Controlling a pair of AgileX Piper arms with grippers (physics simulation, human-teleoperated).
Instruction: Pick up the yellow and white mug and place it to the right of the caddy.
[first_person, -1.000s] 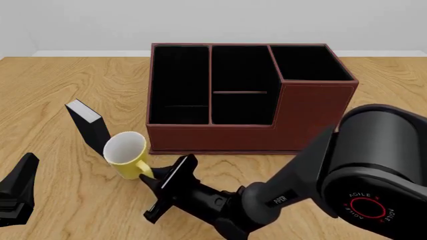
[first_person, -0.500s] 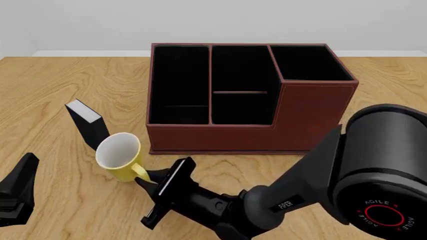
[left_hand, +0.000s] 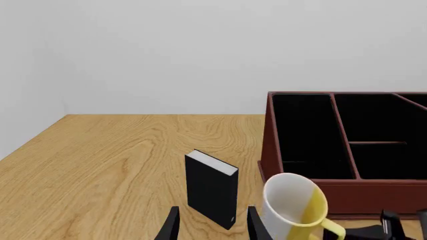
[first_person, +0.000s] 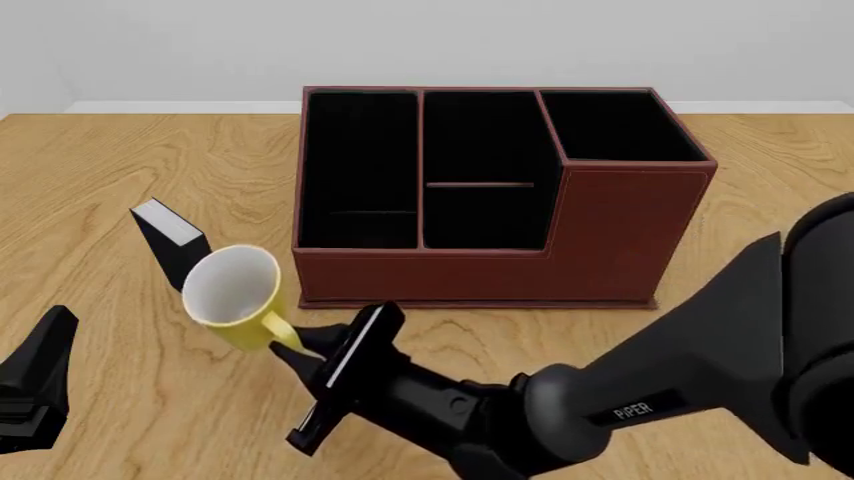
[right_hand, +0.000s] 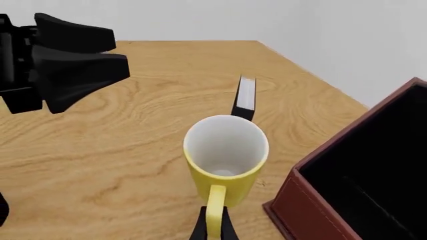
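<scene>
The right gripper (first_person: 304, 362) is pinching the yellow loop handle of the yellow and white mug (first_person: 235, 297), its two dark fingers (right_hand: 199, 229) sitting tight against either side of the handle in the right wrist view. The mug is tilting with its white inside facing the front camera, and whether its base is touching the wooden table (first_person: 107, 180) cannot be told. It is sitting off the caddy's front left corner, near it but apart. Just beside the mug on the left, a small black-and-white box (first_person: 174, 247) is standing upright. The caddy (first_person: 494, 200) is resting behind, its taller corner section on the right. The left gripper (left_hand: 212, 226) is hovering low at the table's near left, its fingers spread apart with nothing between them, pointing toward the small box.
</scene>
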